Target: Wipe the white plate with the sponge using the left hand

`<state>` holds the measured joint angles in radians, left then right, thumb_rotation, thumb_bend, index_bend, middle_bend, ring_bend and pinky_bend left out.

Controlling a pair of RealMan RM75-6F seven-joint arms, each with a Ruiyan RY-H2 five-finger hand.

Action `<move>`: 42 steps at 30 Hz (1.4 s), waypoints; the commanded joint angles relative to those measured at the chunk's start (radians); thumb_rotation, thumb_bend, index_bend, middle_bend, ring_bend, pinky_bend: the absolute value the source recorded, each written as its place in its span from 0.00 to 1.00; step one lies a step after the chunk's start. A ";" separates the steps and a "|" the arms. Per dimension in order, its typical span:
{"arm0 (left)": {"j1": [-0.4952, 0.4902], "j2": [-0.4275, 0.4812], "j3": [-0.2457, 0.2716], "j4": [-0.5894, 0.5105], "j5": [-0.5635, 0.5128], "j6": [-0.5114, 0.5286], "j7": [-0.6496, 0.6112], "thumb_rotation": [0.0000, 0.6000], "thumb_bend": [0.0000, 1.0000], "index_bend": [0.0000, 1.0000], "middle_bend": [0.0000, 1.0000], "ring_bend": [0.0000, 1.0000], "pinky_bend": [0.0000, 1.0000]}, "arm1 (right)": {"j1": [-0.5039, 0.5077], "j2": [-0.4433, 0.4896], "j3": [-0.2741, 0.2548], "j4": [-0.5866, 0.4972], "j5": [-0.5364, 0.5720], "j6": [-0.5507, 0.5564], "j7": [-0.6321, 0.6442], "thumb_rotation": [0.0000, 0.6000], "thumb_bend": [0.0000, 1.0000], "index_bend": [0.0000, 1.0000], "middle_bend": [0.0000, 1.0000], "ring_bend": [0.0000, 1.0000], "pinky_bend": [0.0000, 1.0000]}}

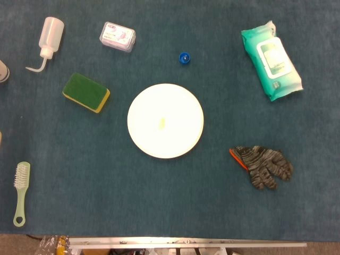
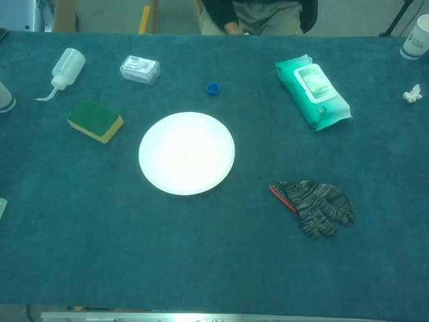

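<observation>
Blue felt-like cloth covers the table (image 1: pixel 79 196); neither hand shows in either view. Left of the round white plate (image 1: pixel 165 120) lies the green-topped yellow sponge (image 1: pixel 86 92), probably light and squashy, best gripped across its long sides.

Colours on the dark teal worktop

The worktop (image 1: pixel 159 202) is covered in deep blue-green cloth. The plate (image 1: pixel 165 120) is plain white with a faint yellow fleck at its middle. The sponge (image 1: pixel 86 93) is dark green on top over a yellow layer. The squeeze bottle (image 1: pixel 49 36) is cloudy white. The small box (image 1: pixel 117 36) is clear with a pink and white label. The bottle cap (image 1: pixel 184 58) is bright blue. The wipes pack (image 1: pixel 271 60) is mint green with a white flap. The glove (image 1: pixel 262 166) is mottled grey and black with an orange cuff edge. The brush (image 1: pixel 21 192) is pale green with white bristles
</observation>
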<state>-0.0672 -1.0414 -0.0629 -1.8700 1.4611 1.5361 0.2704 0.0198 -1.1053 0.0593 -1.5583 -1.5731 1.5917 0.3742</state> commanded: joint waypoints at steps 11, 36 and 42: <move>-0.018 0.000 0.000 -0.003 0.014 -0.023 0.008 1.00 0.29 0.23 0.20 0.04 0.05 | -0.004 0.002 -0.001 0.002 -0.004 0.007 0.006 1.00 0.39 0.39 0.39 0.24 0.45; -0.367 -0.118 -0.048 0.174 0.009 -0.475 0.066 1.00 0.29 0.23 0.11 0.04 0.05 | 0.002 0.010 0.008 -0.019 0.019 -0.011 -0.045 1.00 0.39 0.39 0.39 0.24 0.45; -0.441 -0.164 -0.036 0.255 -0.015 -0.578 0.118 1.00 0.29 0.20 0.08 0.02 0.05 | 0.005 0.011 0.010 -0.031 0.026 -0.019 -0.067 1.00 0.39 0.39 0.39 0.24 0.45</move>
<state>-0.4876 -1.1892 -0.1035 -1.6370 1.4566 0.9809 0.3707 0.0245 -1.0942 0.0691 -1.5884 -1.5481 1.5734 0.3079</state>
